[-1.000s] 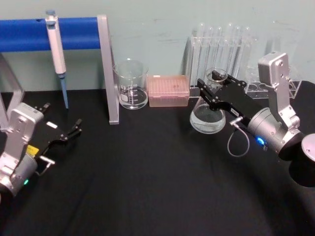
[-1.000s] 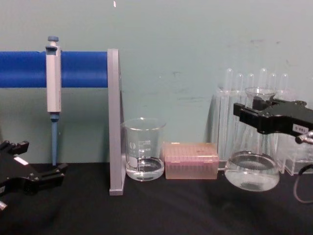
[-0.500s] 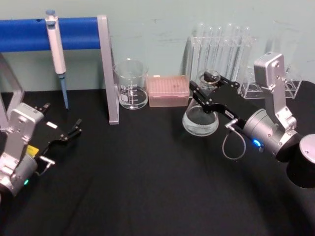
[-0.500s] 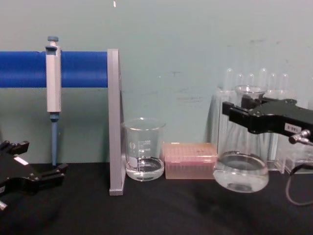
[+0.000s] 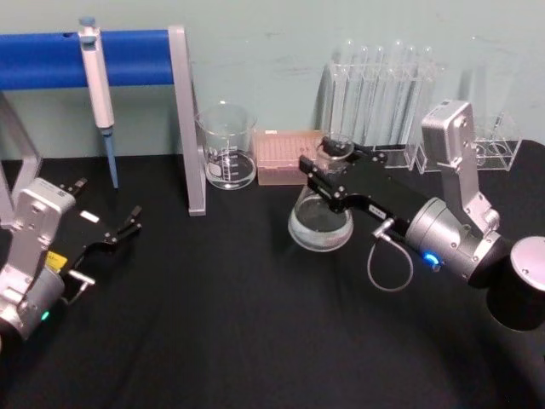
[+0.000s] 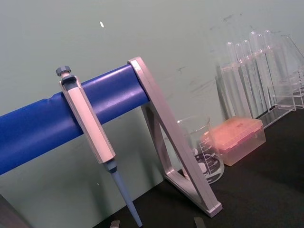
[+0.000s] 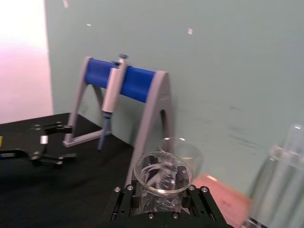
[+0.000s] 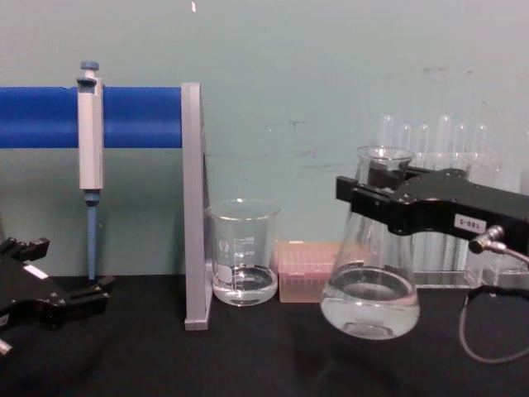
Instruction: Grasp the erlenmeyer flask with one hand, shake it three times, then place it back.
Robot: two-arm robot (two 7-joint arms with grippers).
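Right gripper (image 8: 372,194) gripped the raised erlenmeyer flask (image 8: 369,281) by its neck; hard shaking risked slippage or spillage; left gripper (image 5: 128,226) sat parked far left, jaws apart

The flask (image 5: 320,223) hangs tilted by its neck in the right gripper (image 5: 328,166), before the box (image 5: 281,158) and tube rack (image 5: 379,85). The beaker (image 5: 226,145) stands left of the box. Left again is the stand (image 5: 186,119), its pipette (image 5: 95,85) hanging. The left gripper (image 5: 109,200) sits at the table's (image 5: 238,324) left.

right gripper (image 5: 334,170) clamped, left gripper (image 5: 106,215) idle
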